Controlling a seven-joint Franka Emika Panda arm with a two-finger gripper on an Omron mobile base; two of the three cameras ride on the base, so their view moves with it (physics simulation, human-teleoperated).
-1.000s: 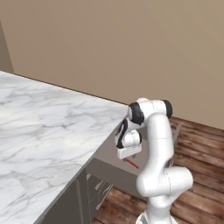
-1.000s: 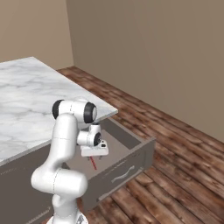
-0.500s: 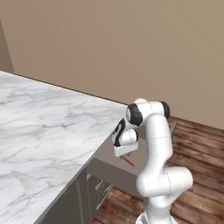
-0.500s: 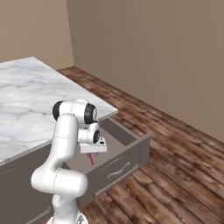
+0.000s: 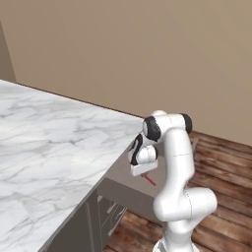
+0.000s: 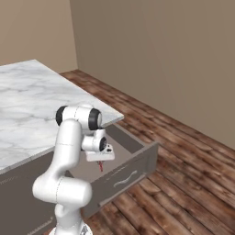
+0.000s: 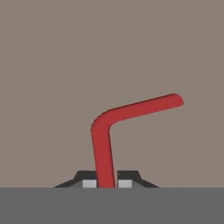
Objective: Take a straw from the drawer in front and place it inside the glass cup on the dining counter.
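So the claw [image 7: 106, 183] was clamped tight on the red straw [image 7: 107, 131], right over the open drawer [image 6: 133, 160], just off the marble bench [image 5: 44, 147] edge. Straw looked bent.

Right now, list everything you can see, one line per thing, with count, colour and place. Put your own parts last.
straw: one, red, bent near its top, pinched at its lower end, over the drawer's inside.
drawer: one, dark grey-brown front with a silver bar handle, pulled open below the counter's end.
dining counter: one, white marble with grey veins, on dark cabinets, to the arm's left.
floor: dark brown wood planks, around the counter.
walls: plain beige, behind the counter.
arm: one, white with dark joints, bent down over the drawer.
pincer: one, dark tips, shut on the straw.
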